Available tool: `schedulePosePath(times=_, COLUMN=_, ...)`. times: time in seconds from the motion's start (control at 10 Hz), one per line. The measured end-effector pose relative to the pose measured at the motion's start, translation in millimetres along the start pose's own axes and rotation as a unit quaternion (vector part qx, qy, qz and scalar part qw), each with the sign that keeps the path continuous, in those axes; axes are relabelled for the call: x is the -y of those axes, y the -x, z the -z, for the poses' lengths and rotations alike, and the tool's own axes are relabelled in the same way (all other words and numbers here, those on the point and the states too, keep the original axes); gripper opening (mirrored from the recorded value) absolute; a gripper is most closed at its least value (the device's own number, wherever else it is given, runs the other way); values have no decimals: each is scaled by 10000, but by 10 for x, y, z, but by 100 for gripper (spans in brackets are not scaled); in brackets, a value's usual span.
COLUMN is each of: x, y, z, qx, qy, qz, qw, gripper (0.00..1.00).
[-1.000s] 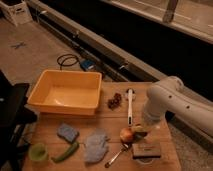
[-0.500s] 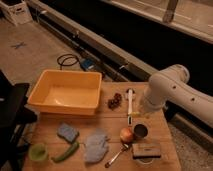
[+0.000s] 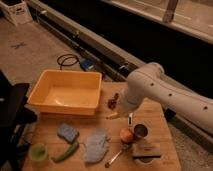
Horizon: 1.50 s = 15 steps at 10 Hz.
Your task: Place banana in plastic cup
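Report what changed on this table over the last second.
The arm swung left, bringing the gripper from near the apple toward the table's middle. The banana shows just left of it, lying crosswise; whether it is held cannot be told. The plastic cup, yellow tub, green chili and metal cup stayed put.

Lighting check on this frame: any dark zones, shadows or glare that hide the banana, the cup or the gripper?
Camera view: dim, warm light on the table; background nearly black. The gripper, mid-table right of the yellow tub, and the pale banana at its tip are lit. The plastic cup at the front left corner is dimmer but visible. No strong glare.
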Motion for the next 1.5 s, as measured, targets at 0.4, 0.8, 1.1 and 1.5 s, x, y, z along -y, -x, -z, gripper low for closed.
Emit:
schedulePosePath(times=0.4, x=253, y=568, z=-158, qx=381, qy=97, qz=683, qw=9969, gripper=0)
schedulePosePath(times=0.8, x=257, y=571, z=-158, qx=385, qy=89, qz=683, qw=9969, gripper=0)
schedulePosePath(times=1.1, x=274, y=582, z=-152, qx=356, qy=82, qz=730, qw=9967, gripper=0)
schedulePosePath(times=1.5, x=463, y=1043, z=-197, qx=287, qy=44, qz=1482, qw=9885, gripper=0)
